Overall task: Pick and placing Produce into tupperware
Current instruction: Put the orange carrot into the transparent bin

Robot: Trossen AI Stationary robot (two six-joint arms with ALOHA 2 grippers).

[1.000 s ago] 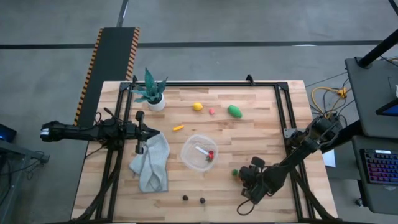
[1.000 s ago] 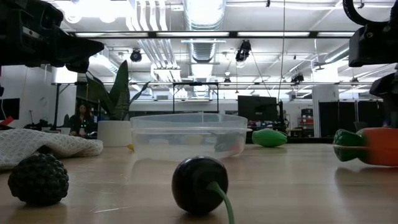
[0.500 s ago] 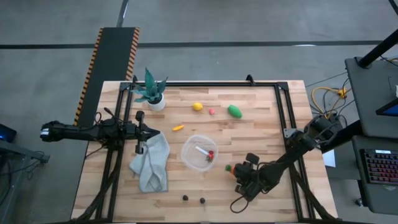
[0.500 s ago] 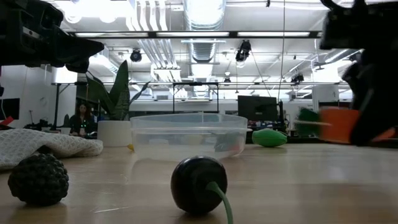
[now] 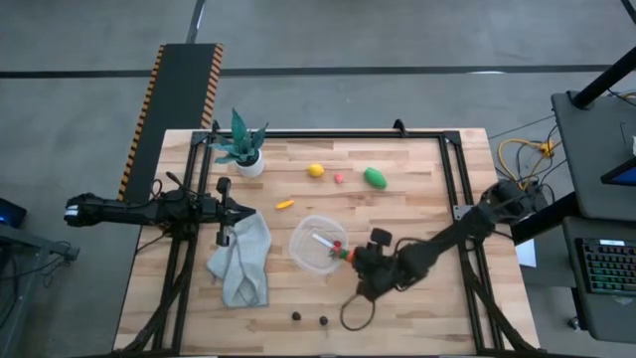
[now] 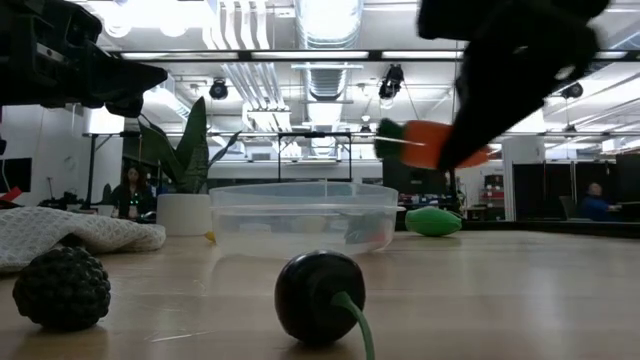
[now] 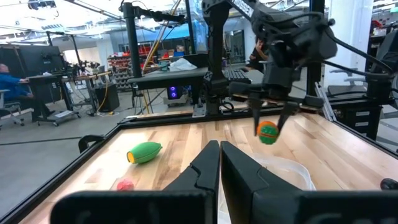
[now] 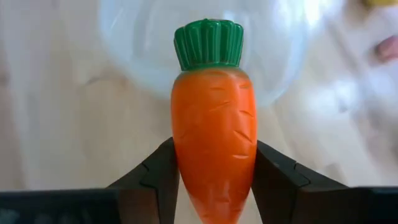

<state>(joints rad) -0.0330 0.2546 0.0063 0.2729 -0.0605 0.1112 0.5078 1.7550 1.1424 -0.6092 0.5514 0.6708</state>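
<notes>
High view: the table (image 5: 417, 169) is seen whole, the tupperware (image 5: 306, 239) near its middle. The right gripper (image 5: 350, 256), jaws clamped on the carrot (image 8: 214, 130), is held at the tub's rim, above the wood. The carrot should be carried over the tub's centre, lowered, then released. The left gripper (image 7: 219, 163), jaws together, is parked over the cloth (image 5: 241, 261).

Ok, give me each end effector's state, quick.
Left end effector: closed, empty, beside the cloth.
Right end effector: closed on the carrot, near the tupperware.
</notes>
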